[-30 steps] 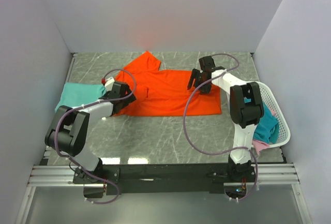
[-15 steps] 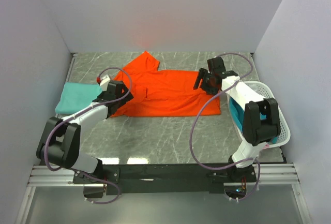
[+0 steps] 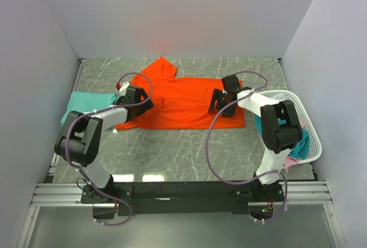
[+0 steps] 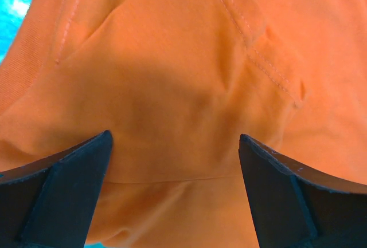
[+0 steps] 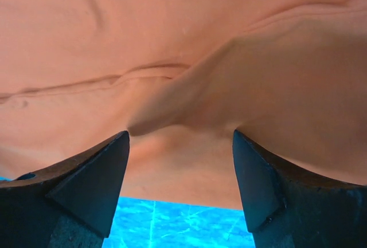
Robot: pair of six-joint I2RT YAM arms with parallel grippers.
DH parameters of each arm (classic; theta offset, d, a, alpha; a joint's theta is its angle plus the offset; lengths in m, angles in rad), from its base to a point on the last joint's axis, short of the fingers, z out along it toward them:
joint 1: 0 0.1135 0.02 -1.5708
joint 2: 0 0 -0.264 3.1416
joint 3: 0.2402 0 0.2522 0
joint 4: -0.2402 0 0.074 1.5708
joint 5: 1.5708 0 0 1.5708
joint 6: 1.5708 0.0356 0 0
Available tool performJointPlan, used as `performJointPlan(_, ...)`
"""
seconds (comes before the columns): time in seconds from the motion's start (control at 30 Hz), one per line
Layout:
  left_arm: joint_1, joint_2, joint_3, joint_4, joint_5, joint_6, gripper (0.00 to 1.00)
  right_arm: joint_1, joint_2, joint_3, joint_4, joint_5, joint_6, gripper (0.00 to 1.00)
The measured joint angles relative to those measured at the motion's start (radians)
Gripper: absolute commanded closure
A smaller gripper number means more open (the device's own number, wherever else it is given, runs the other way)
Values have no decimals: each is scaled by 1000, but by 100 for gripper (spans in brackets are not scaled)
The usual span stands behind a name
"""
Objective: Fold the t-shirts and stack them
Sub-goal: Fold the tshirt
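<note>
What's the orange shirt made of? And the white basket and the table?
Orange shirt: soft matte cloth, probably knit cotton; it wrinkles and shows stitched seams. White basket: likely plastic, smooth with lattice holes. Table: grey veined surface, marble-looking and slightly glossy; real stone or a print, can't tell.

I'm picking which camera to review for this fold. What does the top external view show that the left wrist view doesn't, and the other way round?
Only top external: the orange t-shirt in full outline, spread on the table; a teal t-shirt at the left edge; the white basket on the right holding more cloth; and the right gripper, open over the orange t-shirt's right part. Only left wrist: close-up seam stitching and creases in the cloth. Both: the orange t-shirt with the left gripper open over it.
</note>
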Motion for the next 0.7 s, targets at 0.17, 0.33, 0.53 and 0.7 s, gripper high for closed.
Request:
performJointPlan(0.17,0,-52,-82,63,11,-13,0,0,-74,-111,80,2,16,21)
performJointPlan(0.33,0,-169,-195,45,13,-59,0,4,-183,-253,128,0,51,21)
performJointPlan(0.53,-10,-386,-367,-9,26,-163,1,45,-339,-419,146,22,101,21)
performJointPlan(0.7,-42,-525,-454,-63,20,-261,0,98,-445,-523,167,44,146,21)
